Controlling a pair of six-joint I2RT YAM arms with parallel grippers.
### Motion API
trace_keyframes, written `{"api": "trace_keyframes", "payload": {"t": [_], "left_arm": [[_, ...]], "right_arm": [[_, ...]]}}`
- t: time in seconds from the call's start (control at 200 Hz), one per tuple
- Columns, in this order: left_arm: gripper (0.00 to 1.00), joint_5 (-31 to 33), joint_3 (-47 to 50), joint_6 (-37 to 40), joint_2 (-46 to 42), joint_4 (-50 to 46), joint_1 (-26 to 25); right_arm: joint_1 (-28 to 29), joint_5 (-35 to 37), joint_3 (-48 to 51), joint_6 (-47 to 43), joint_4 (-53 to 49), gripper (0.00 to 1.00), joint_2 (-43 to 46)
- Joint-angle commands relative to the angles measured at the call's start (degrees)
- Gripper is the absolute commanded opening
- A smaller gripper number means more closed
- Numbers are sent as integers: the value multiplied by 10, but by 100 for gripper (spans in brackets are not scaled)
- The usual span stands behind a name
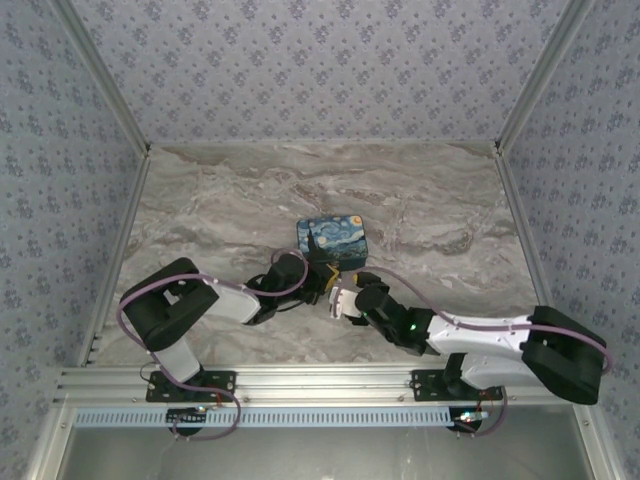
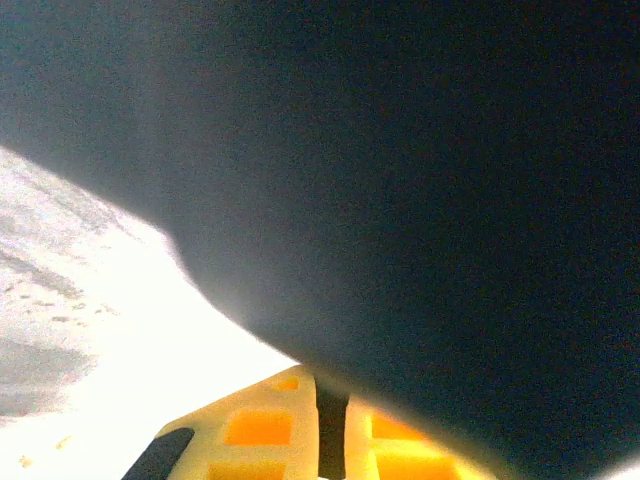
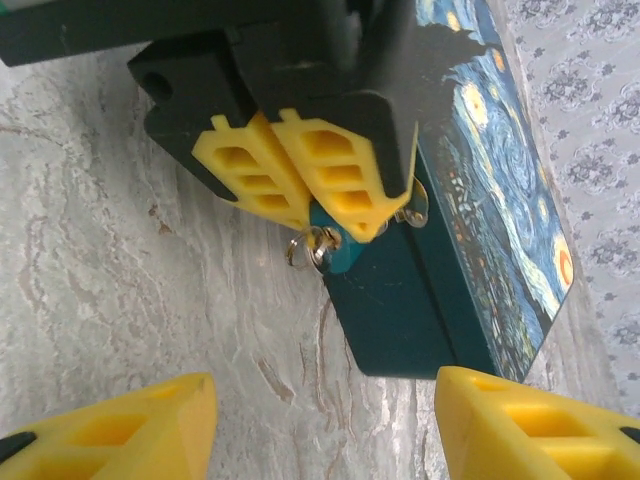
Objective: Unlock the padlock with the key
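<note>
— On the marble table [image 1: 200,200], about midway out, sits the painted box [image 1: 333,243].

— And the grippers?

— The left gripper [image 3: 322,215] has its jaws closed, pinching (as best I can judge) the tiny teal padlock [image 3: 340,262] at the box's near side. The right gripper [image 3: 325,425] hangs just near of it, jaws apart, nothing between them.

— The key?

— Can't tell; a small metal ring [image 3: 305,247] glints beside the padlock. I'd call this the steadying step. Next, the free gripper needs the key in hand and lined up with the keyhole.
</note>
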State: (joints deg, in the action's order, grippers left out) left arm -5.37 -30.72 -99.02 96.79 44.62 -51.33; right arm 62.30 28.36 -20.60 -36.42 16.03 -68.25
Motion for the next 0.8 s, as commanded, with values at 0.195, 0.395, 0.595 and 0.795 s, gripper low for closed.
{"api": "trace_keyframes", "payload": {"t": [0.195,0.395,0.595,0.795], "left_arm": [[0,-19,-18,-14,-11,-28,0],[0,-22,-17,-15,-8,-26,1],[0,-25,-17,-16,-4,-22,1],[0,-26,-19,-17,-2,-21,1]], "right_arm": [[-12,-11,-16,-30,98,55,-67],[-32,-39,-24,-25,110,50,-71],[-41,-58,-28,-25,109,48,-75],[-42,-63,-35,-21,114,43,-92]]}}
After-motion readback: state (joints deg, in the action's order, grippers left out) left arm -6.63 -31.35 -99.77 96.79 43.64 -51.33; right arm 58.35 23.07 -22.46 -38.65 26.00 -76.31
